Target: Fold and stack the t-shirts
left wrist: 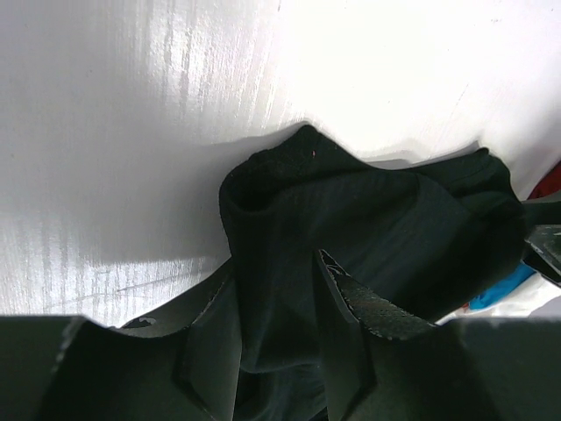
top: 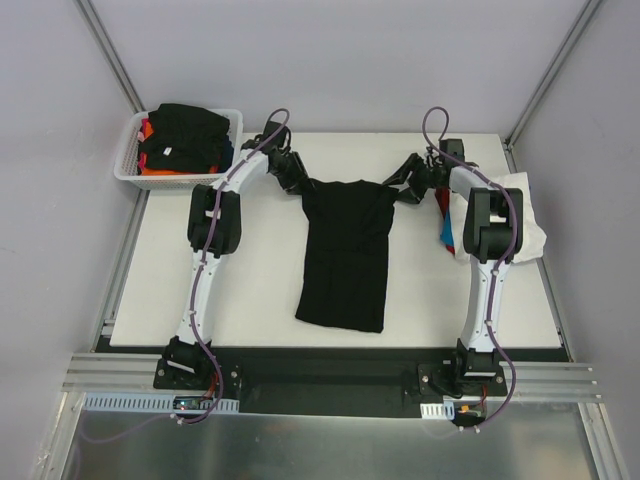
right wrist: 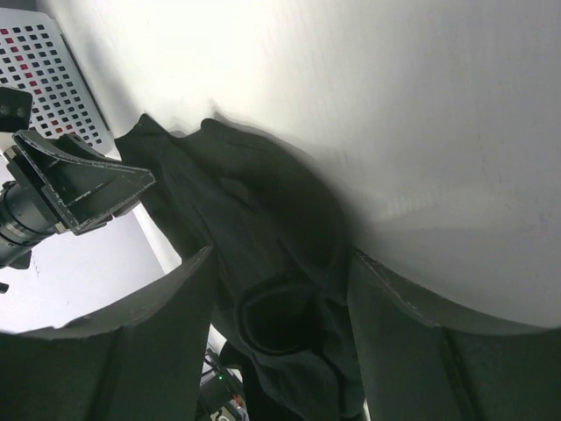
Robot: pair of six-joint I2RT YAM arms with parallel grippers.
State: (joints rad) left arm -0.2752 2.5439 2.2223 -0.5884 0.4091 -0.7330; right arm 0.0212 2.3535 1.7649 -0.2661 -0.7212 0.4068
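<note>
Now a long, narrow black t-shirt [top: 343, 255]

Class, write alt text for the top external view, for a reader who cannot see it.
A black shirt lies flat on the table, with the left gripper and right gripper at its far corners. A basket of shirts sits back left; a cloth pile lies by the right arm.

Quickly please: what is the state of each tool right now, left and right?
Left tool: partly apart around cloth of the black t-shirt; whether it grips cannot be told.
Right tool: open, with the same shirt's cloth inside.
</note>
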